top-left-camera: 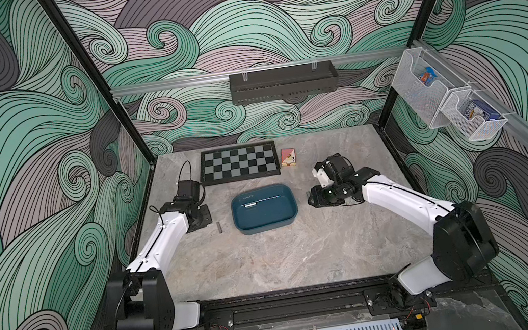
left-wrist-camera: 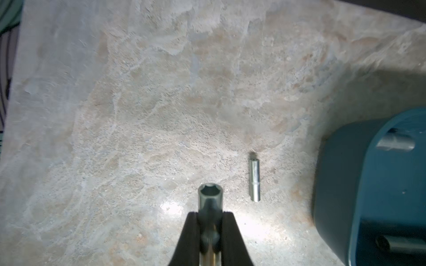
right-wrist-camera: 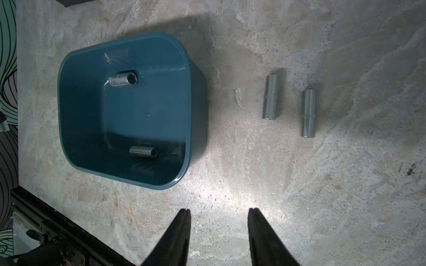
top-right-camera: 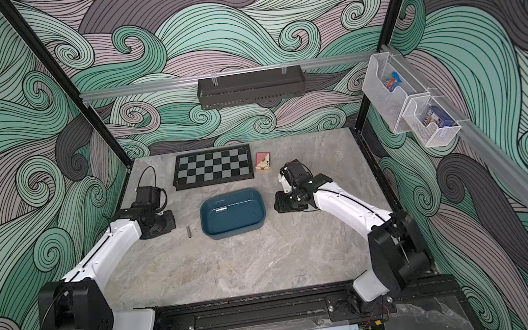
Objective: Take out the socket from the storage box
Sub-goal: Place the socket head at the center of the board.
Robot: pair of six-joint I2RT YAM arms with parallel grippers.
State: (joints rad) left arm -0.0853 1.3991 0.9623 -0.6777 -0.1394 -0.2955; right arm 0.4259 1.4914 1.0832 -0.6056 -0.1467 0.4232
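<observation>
Six sockets [right-wrist-camera: 270, 100], one storage box [top-left-camera: 266, 226] (plus one chessboard [top-left-camera: 239, 163]).

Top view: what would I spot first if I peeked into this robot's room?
Probably the swirly green wave walls all around, then the dark blue storage box in the middle of the grey table. Up close, the left gripper is shut on a shiny socket above the table, and the right wrist view shows two more sockets lying inside the box.
</observation>
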